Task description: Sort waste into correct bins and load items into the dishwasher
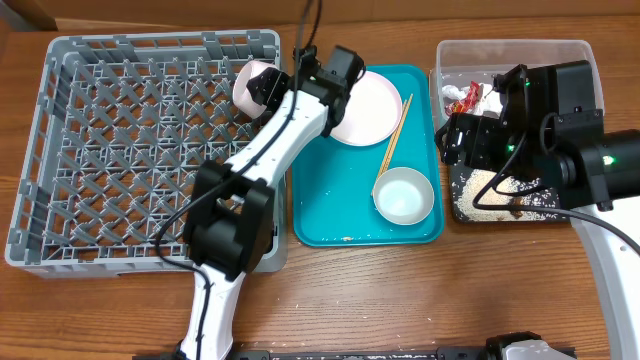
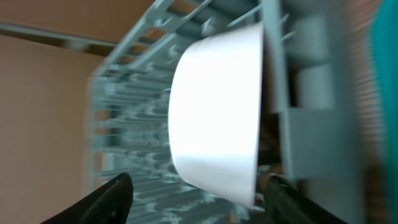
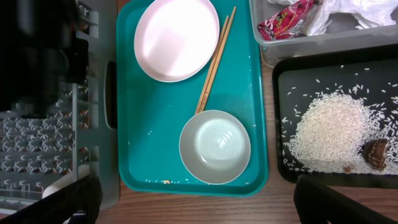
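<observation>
A small white cup point(image 1: 256, 85) lies on its side at the right edge of the grey dish rack point(image 1: 120, 150). In the left wrist view the cup point(image 2: 214, 106) sits between the spread fingers of my open left gripper point(image 2: 199, 182), with a gap on the left side. A pale plate point(image 3: 176, 38), chopsticks point(image 3: 214, 59) and a white bowl point(image 3: 215, 147) lie on the teal tray point(image 3: 149, 124). The clear tub point(image 3: 311, 43) holds the red-and-white wrapper point(image 3: 286, 18) and the napkin point(image 3: 354, 12). The black tray point(image 3: 286, 68) holds rice point(image 3: 329, 127) and a brown scrap point(image 3: 376, 154). My right gripper point(image 3: 199, 186) is open and empty, high above.
A few rice grains and a crumb lie along the teal tray's front edge point(image 3: 186, 180). The rack stands left of the teal tray, with the tub point(image 1: 510, 55) and the black tray point(image 1: 500, 215) on its right. Bare wooden table runs along the front.
</observation>
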### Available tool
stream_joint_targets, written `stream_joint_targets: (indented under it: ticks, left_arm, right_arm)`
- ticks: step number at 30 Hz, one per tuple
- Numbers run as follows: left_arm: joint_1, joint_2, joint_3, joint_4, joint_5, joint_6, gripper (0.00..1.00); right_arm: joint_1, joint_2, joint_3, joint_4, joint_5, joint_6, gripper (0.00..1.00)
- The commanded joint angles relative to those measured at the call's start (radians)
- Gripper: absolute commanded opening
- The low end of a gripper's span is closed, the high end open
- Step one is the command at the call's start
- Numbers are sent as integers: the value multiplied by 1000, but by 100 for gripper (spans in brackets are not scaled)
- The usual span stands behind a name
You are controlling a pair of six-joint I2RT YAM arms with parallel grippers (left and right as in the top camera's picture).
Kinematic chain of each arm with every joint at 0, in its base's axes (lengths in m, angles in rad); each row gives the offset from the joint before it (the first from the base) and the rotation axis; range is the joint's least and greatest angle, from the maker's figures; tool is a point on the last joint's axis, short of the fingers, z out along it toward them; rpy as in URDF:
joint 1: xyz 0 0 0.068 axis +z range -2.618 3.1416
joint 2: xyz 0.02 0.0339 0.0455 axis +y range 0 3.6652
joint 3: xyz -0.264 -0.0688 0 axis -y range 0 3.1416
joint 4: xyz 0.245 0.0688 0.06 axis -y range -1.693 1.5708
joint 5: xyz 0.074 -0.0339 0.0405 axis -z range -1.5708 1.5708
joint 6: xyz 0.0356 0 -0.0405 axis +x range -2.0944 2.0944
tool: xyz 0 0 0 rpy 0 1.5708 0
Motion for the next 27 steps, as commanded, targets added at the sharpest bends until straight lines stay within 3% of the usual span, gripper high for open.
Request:
stream_joint_targets:
  ticks: [1,6,9,11,20,27]
  left_arm:
    - [-9,-137,-2,7,317,-129,75]
    - [-13,-283,-2,-16,730,-135,79]
    - [-31,-308,-2,-44,1049,-173,68]
    - [-48,-291,-4,-57,1120,-193,65]
    - [-166,-114,-4,-150,1131,-488,66]
    - [-208,-33,-4,-170,1098,-509,63]
  right_arm:
    - [1,-5,12,5,6,-7,100]
    - [1,-5,12,6,6,-7,100]
    - [1,-5,12,17,6,-7,100]
    - [1,-5,12,21,6,-7,100]
    - [1,-5,13,17,53,1,100]
    - [-80,-27,191,-74,167,57,100]
